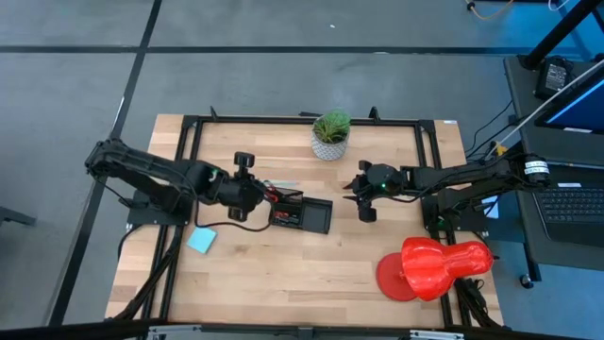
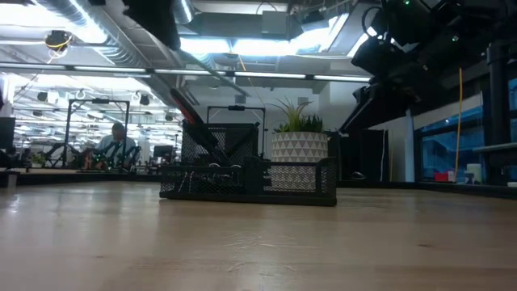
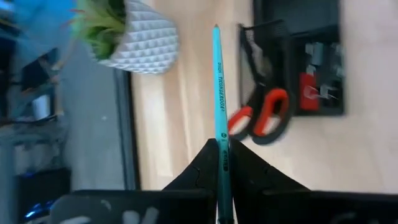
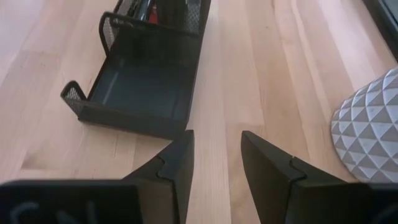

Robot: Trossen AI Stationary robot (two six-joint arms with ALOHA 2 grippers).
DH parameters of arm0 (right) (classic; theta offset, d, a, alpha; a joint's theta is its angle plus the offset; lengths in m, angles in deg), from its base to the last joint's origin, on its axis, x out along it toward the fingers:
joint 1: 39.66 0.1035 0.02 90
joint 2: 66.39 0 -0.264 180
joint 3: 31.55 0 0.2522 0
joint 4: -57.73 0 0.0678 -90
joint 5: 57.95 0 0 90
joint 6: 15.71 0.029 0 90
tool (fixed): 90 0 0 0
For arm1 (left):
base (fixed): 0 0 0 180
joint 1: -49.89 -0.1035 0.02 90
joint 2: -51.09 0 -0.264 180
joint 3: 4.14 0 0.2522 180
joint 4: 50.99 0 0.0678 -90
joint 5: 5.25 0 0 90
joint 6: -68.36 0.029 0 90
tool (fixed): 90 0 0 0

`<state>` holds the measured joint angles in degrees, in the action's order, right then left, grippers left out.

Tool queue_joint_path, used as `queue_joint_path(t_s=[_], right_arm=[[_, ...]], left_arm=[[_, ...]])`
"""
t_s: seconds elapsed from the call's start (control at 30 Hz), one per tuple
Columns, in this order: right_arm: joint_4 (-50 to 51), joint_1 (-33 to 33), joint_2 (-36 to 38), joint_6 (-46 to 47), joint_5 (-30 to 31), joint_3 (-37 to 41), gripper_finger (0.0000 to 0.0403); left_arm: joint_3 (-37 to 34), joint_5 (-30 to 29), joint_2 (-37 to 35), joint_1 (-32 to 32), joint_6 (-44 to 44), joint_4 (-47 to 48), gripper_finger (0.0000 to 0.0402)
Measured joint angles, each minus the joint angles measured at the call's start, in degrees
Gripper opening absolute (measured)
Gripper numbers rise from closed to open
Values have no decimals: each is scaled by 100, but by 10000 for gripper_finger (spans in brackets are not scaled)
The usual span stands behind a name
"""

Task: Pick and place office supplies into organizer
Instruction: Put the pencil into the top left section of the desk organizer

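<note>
My left gripper (image 1: 253, 192) hangs above the table just left of the black mesh organizer (image 1: 304, 214), shut on a green pencil (image 3: 219, 87). Red-handled scissors (image 3: 264, 115) stand in the organizer's mesh cup (image 3: 264, 37), handles out over its rim. A light blue notepad (image 1: 201, 240) lies flat on the table, nearer the front than the left arm. My right gripper (image 1: 364, 196) hovers open to the right of the organizer (image 4: 140, 84), with nothing between its fingers (image 4: 180, 155). My left gripper pinches the green pencil between its two fingertips, on the shaft (image 3: 222, 148) toward its rear end. The pencil lies along the fingers and sticks out ahead of them, its far tip (image 3: 216, 29) free. It is lifted clear of the table; the rear end is hidden between the fingers.
A potted green plant in a white faceted pot (image 1: 330, 137) stands behind the organizer near the table's far edge. A large red plastic object (image 1: 434, 266) sits at the front right. Bare wood lies between the organizer and the front edge.
</note>
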<state>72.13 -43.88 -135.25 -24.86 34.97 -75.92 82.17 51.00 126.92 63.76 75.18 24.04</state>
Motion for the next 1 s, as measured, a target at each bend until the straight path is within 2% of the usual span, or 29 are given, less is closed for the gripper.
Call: queue_joint_path(t_s=[0.13,0.3,0.7,1.0], right_arm=[[-107,1,0,2,0,0,136],[-287,0,0,2,0,0,136],[-525,1,0,4,0,-4,136],[-594,-1,0,4,0,-4,136]], left_arm=[[227,565,0,-150,169,454,13],[230,1097,2,-338,626,477,13],[234,1129,149,-699,1932,286,13],[232,960,609,-779,2629,149,13]])
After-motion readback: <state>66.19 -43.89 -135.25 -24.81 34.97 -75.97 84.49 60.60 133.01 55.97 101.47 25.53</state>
